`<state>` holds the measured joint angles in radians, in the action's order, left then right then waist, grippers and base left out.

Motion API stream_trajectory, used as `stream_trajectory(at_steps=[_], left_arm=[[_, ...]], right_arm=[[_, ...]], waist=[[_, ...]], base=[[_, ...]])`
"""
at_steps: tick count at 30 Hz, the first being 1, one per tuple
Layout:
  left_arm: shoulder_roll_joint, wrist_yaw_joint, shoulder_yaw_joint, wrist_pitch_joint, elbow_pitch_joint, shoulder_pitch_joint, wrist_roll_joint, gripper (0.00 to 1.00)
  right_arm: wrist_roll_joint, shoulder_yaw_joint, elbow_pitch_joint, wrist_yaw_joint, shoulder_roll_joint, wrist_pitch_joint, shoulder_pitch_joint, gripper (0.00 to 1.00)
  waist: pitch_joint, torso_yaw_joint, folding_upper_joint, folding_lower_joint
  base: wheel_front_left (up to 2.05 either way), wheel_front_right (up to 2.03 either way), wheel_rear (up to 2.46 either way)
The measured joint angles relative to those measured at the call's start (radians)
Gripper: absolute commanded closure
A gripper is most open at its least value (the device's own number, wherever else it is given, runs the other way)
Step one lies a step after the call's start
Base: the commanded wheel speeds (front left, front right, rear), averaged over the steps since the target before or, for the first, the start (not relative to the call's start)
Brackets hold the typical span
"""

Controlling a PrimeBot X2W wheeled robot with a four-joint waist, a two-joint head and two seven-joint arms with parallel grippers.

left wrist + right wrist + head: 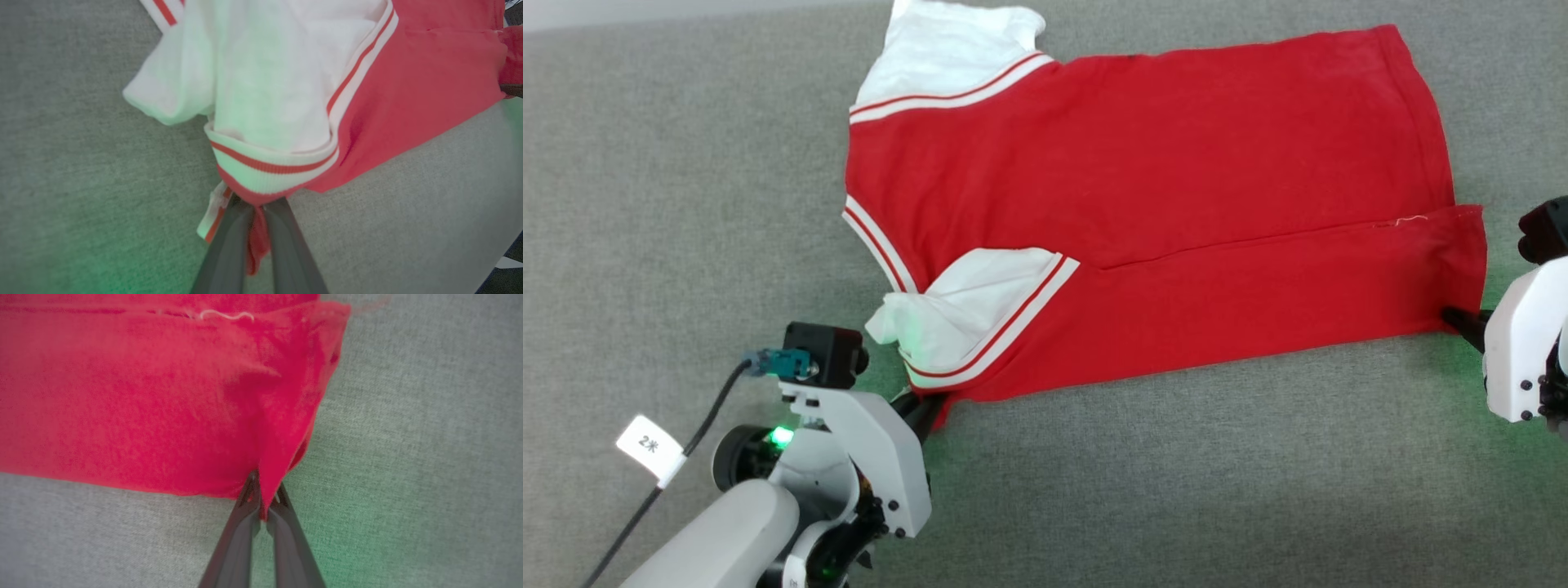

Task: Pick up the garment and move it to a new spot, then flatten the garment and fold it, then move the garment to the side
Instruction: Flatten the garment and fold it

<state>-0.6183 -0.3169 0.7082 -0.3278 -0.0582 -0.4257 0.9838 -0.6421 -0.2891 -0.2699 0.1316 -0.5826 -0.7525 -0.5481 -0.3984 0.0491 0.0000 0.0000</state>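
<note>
The garment point(1143, 204), a red jersey with white-and-red striped trim and white sleeves, lies spread on the grey cloth surface, its near long edge folded over toward the middle. My left gripper point(929, 406) is shut on the garment's near shoulder corner; in the left wrist view red cloth bunches between the dark fingers point(229, 249). My right gripper point(1454, 317) is shut on the garment's near hem corner point(282, 449), with red cloth pinched between its fingers point(239, 547). The numeral 2 shows on a white cable tag.
Grey fabric surface point(1176, 490) stretches all around the garment. A black cable with a white tag point(649, 445) runs off my left wrist at the lower left. Green light from my wrists tints the surface near both grippers.
</note>
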Motion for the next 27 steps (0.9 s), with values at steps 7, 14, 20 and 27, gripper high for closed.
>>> stream_trajectory(at_steps=[7,14,20,27], left_arm=[[-0.016,-0.011,-0.004,0.013,-0.023,0.051,0.011,1.0],[-0.045,-0.049,-0.01,0.04,-0.1,0.165,0.031,1.0],[-0.061,-0.079,-0.014,0.058,-0.16,0.249,0.055,1.0],[-0.078,-0.079,-0.026,0.067,-0.186,0.269,0.063,0.0]], right_arm=[[-0.038,0.028,0.039,0.0,-0.018,0.035,0.087,1.0],[-0.07,0.062,0.17,0.0,-0.062,-0.01,0.276,1.0],[-0.095,0.128,0.284,0.0,-0.065,-0.035,0.417,1.0],[-0.069,0.191,0.343,0.0,-0.023,-0.03,0.482,0.0]], waist=[[0.041,-0.002,0.0,0.0],[0.089,-0.009,0.0,0.0],[0.101,-0.021,0.0,0.0],[0.119,-0.029,0.0,0.0]], base=[[0.0,0.0,0.0],[0.0,0.0,0.0],[0.0,0.0,0.0],[0.0,0.0,0.0]])
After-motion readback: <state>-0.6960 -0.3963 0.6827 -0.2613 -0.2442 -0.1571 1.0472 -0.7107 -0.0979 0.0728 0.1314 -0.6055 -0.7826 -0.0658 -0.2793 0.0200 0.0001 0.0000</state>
